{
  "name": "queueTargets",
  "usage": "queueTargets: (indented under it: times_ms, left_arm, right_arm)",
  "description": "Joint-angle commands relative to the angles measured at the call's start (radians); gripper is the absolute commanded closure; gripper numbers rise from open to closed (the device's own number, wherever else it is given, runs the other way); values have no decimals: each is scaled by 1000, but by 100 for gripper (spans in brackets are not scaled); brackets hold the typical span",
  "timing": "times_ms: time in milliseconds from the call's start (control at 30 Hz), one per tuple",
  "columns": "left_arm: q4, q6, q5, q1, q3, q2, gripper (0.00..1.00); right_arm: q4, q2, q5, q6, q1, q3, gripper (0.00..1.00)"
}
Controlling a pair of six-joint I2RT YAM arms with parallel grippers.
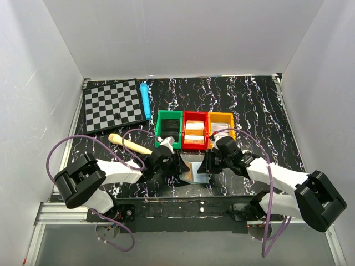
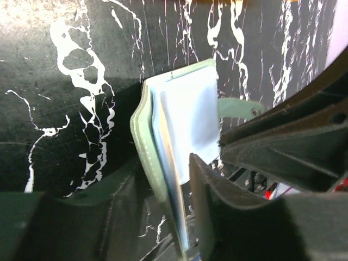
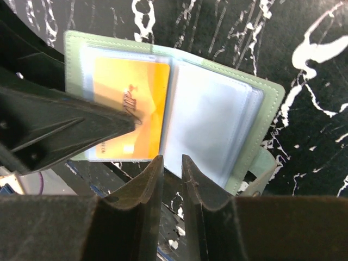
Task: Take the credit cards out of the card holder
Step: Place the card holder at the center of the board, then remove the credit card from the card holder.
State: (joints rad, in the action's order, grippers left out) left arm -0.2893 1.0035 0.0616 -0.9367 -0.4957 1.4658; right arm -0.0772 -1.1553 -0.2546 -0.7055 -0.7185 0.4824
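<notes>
The card holder (image 1: 194, 169) is held open above the black marbled table between my two grippers. In the right wrist view the card holder (image 3: 217, 117) shows its grey-green rim and two pale blue panels. An orange credit card (image 3: 130, 106) sits in the left panel's sleeve. My left gripper (image 1: 176, 164) straddles the holder's left flap. The card holder (image 2: 185, 117) runs edge-on between the left gripper (image 2: 163, 176) jaws, with a gap on the right side. My right gripper (image 3: 172, 159) is at the near edge of the panels, its jaws a narrow slit apart with the holder's edge between them.
Green (image 1: 169, 128), red (image 1: 195, 132) and orange (image 1: 221, 127) bins stand just behind the holder, the red and orange ones holding cards. A chessboard (image 1: 112, 104), a blue pen (image 1: 145, 101) and a wooden stick (image 1: 130, 144) lie at the left. White walls enclose the table.
</notes>
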Motion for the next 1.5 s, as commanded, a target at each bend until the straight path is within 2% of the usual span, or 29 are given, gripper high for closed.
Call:
queueTargets:
  times_ms: [0, 267, 500, 633, 767, 833, 900, 1000, 1133, 1300, 1467]
  left_arm:
    - [44, -11, 6, 10, 5, -55, 55]
    - [150, -17, -17, 33, 32, -126, 44]
    - [272, -29, -48, 75, 78, -306, 42]
    - [354, -43, -91, 96, 66, -373, 44]
    - [348, -52, -89, 98, 42, -481, 45]
    - [296, -55, -33, 98, 26, -507, 45]
    - [219, -52, 38, 96, -18, -487, 45]
    - [196, -54, 122, 78, -104, -383, 48]
    - [187, -74, 139, 33, -168, -242, 53]
    - [203, -45, 101, 30, -120, -168, 63]
    - [194, -42, 76, 32, -54, -144, 66]
  right_arm:
    - [67, -24, -20, -3, 7, -31, 73]
    - [122, -78, -29, -8, 7, -54, 73]
    - [113, -69, -17, -5, 7, -67, 73]
    - [97, -66, 0, 0, 7, -71, 73]
    - [88, -63, 6, 0, 7, -70, 73]
    - [83, -60, 9, 1, 7, -67, 73]
    - [79, -60, 11, 5, 5, -65, 73]
    - [79, -66, 17, 3, 7, -67, 73]
    - [83, -75, 15, -5, 7, -65, 73]
    - [79, -72, 14, -3, 5, -59, 73]
    - [51, -69, 14, 0, 7, -51, 73]
